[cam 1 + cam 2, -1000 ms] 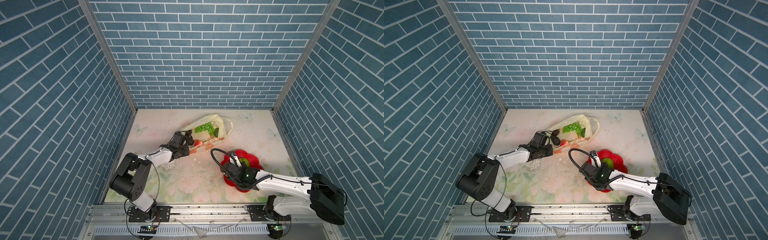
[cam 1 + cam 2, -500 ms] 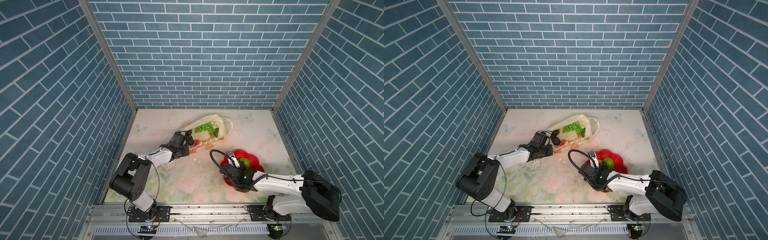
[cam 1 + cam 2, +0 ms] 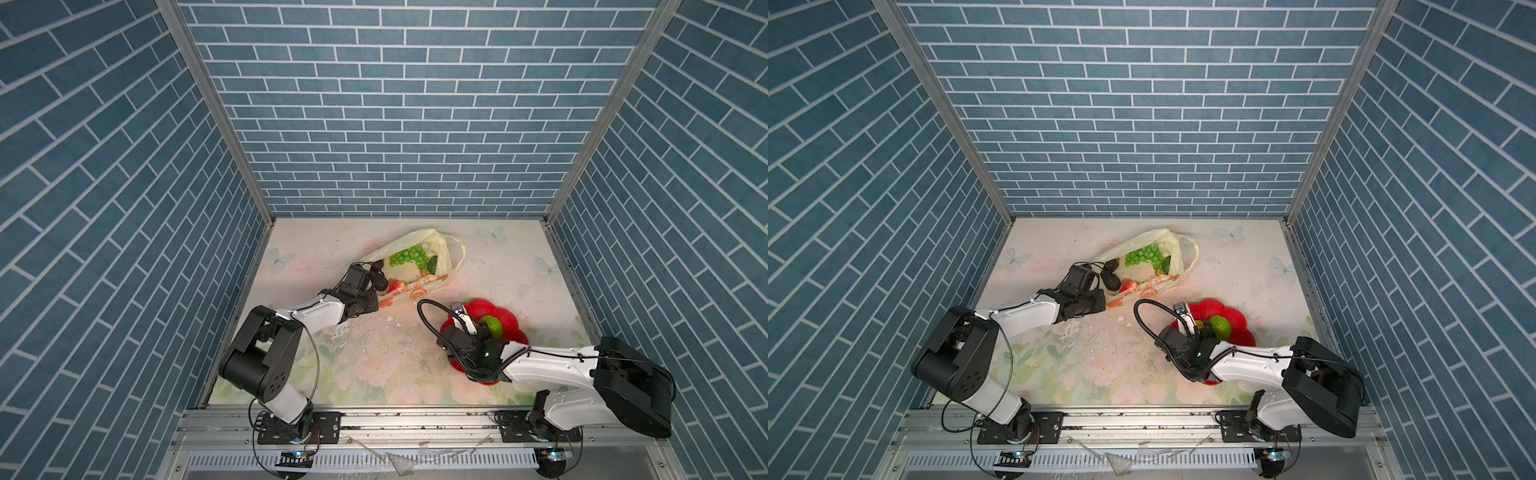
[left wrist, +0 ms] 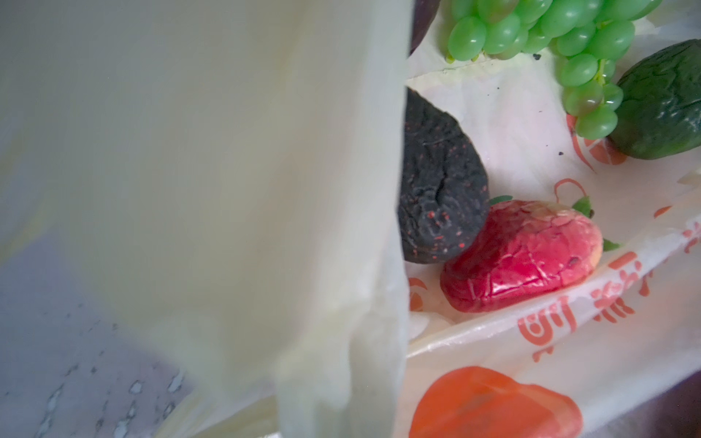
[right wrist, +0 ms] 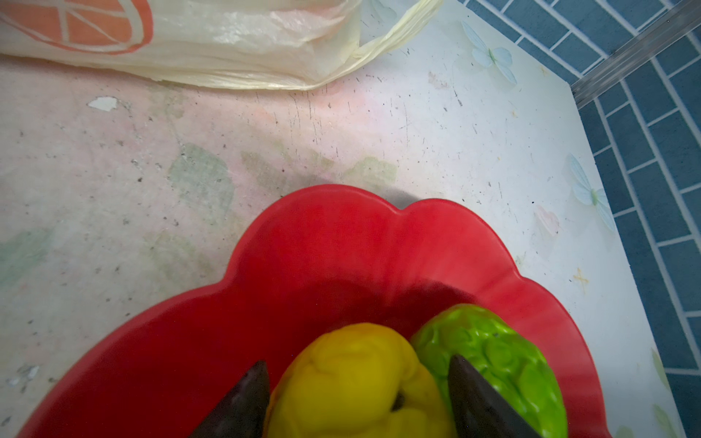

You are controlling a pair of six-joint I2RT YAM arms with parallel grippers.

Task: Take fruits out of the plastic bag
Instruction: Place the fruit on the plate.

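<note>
Floral tabletop [image 3: 374, 374]; flimsy plastic bag [image 3: 419, 239].
Left gripper [image 3: 376, 300] clamps its rim; right gripper [image 5: 356, 371] gapes astride lemon [image 5: 341, 398]; strawberry [image 4: 523, 258] likely soft, take mid-body.

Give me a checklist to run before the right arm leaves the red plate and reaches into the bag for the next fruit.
1. Yellow lemon toy set on red flower-shaped plate, beside bumpy green fruit: ok.
2. Right gripper released from lemon: cannot tell; its fingers straddle it closely.
3. Left gripper shut on pale-yellow plastic bag edge, mouth open: ok.
4. Next fruit exposed: ok; green grape bunch, red strawberry, dark brown piece and dark green fruit lie in view inside.
5. Bag emptied: not ok.
</note>
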